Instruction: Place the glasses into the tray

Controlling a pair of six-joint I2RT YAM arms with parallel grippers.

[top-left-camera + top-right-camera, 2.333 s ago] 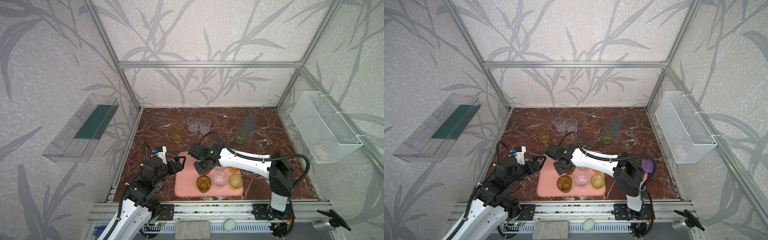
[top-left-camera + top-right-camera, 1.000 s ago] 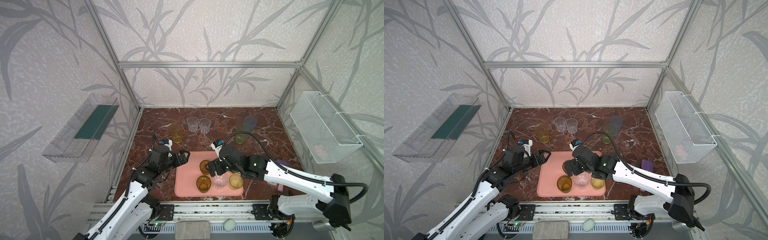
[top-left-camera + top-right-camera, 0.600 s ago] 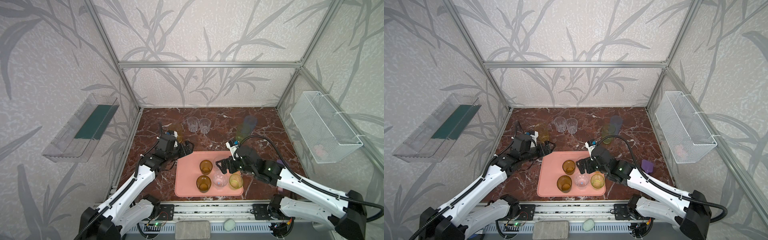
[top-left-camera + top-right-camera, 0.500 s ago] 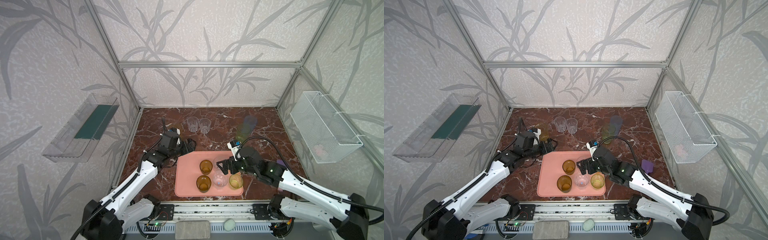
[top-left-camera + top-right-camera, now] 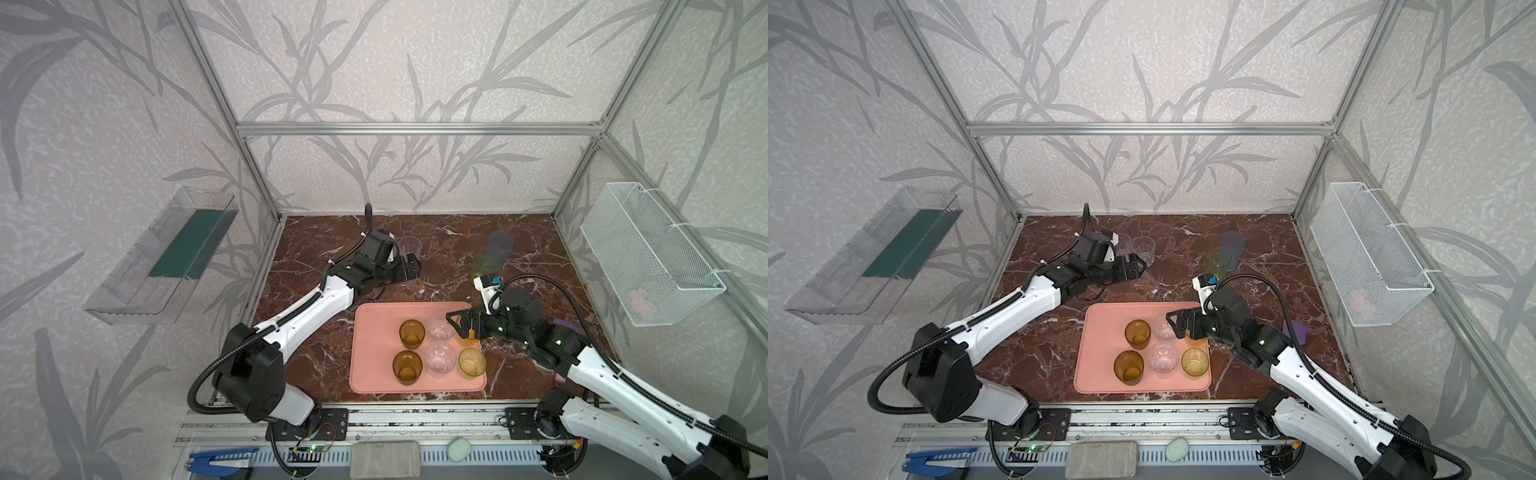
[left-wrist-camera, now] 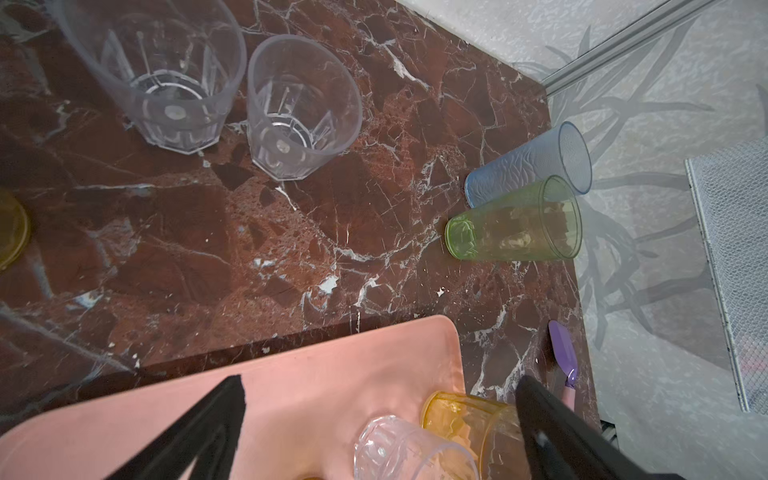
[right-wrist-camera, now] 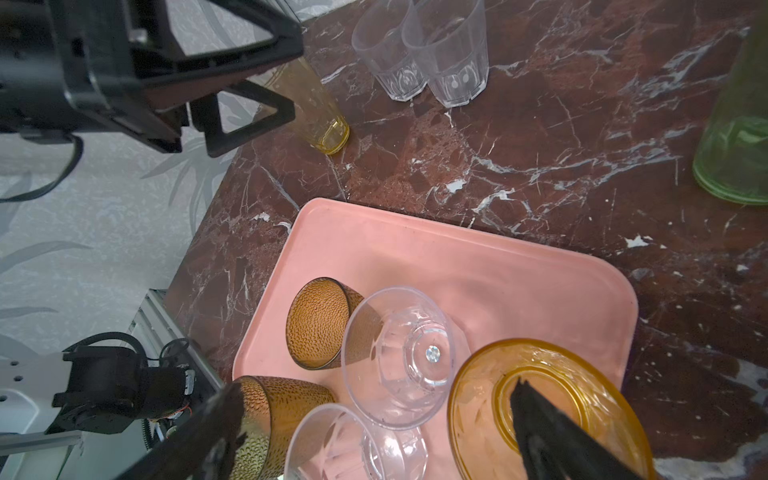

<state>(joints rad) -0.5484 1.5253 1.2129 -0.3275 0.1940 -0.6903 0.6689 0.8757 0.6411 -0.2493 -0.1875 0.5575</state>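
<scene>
Black fingers of the right gripper (image 5: 454, 330) are seen spread wide and empty above the far right part of the tray (image 5: 374, 332). In the right wrist view one finger (image 7: 536, 428) is shown over the mouth of the orange glass (image 7: 478, 399); whether the glass is touched cannot be told. The salmon-pink tray is laid on the dark red marble table (image 5: 457, 249) near its front edge, and six glasses are stood in it. Two amber glasses (image 5: 412, 333) are on the left and two clear faceted glasses (image 5: 441, 359) in the middle. The yellow-green glass (image 5: 472, 362) is at the front right, with the orange one behind it, largely hidden by the gripper in both top views. The left gripper (image 5: 413, 269) is held over the table beyond the tray's far left corner, its jaws likewise wide apart with nothing between them. Just beside it the tall yellow glass (image 7: 320, 116) is stood on the marble, and two more clear faceted glasses (image 6: 299, 108) are set close side by side. Toward the far right the tall green glass (image 5: 486, 258) and the tall blue-purple glass (image 5: 500, 243) are stood upright, just beside each other and well apart from the tray. A small purple object (image 5: 1295, 330) is seen on the table to the right of the tray
</scene>
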